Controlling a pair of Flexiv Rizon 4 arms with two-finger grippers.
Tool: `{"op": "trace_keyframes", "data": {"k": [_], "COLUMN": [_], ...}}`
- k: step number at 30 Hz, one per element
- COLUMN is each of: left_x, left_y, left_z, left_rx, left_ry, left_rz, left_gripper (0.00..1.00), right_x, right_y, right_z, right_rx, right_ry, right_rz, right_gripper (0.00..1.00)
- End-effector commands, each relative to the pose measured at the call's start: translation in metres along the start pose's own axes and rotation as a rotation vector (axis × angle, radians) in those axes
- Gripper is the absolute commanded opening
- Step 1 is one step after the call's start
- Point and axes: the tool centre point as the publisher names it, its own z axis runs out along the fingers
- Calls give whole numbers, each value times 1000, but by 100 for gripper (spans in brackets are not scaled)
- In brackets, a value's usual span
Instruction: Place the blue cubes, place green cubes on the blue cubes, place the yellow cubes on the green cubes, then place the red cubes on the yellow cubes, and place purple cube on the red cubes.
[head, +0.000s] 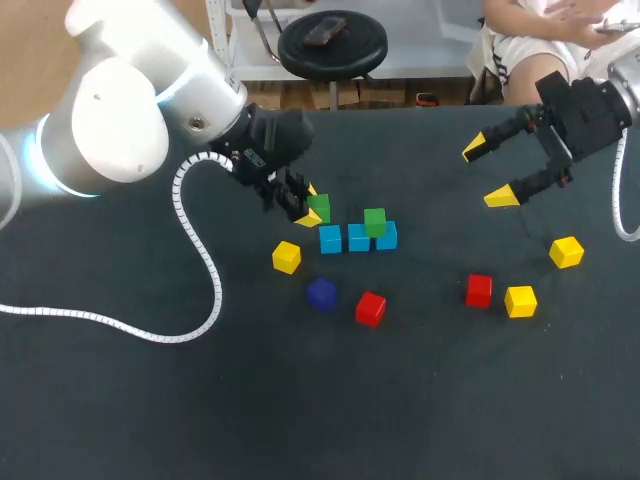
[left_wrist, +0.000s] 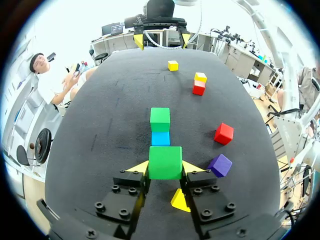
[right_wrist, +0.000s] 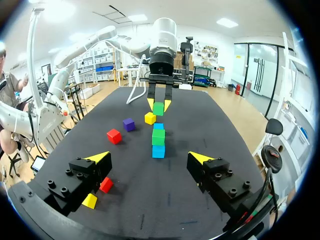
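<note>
Dark table (head: 140, 420), mid-stack: our left gripper (left_wrist: 165, 169) is clamped on a green cube (head: 319, 208), carried just above the left end of the blue row (head: 358, 238). From the left wrist, the row runs straight ahead of the fingers, its long axis in line with the gripper. Bare blue shows just ahead of and below the held cube. Farther along the row a second green cube (head: 375, 222) already sits on blue; which blue cube bears it we cannot tell. The drop, we judge, calls for a short move forward and down, squared to the end cube. Our right gripper (head: 487, 173) hangs spread and empty over the table's right side, well apart from the row, so the left arm is plainly the nearer. A yellow cube (head: 286, 257) and the purple cube (head: 321, 293) lie near the row's left end, beside it but not touching. Both, as we judge, stand off from the way down.
</note>
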Motion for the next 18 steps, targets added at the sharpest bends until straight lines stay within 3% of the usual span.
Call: {"op": "trace_keyframes", "data": {"k": [1,4,7,14,18], "left_x": [0,0,-3,-11,-12], "left_y": [2,2,-15,-55,-75], "left_z": [0,0,3,-10,4], "left_rx": [5,5,-46,-117,-125], "left_ry": [1,1,141,113,110], "left_rz": [2,2,-100,-160,-172], "left_gripper": [0,0,0,0,0], "right_x": [0,0,0,0,0], "right_y": [0,0,0,0,0], "right_z": [0,0,0,0,0], "right_rx": [1,1,1,1,1], "right_ry": [0,0,0,0,0], "right_rz": [-1,-1,-1,-1,-1], "right_gripper": [100,100,100,100,100]}}
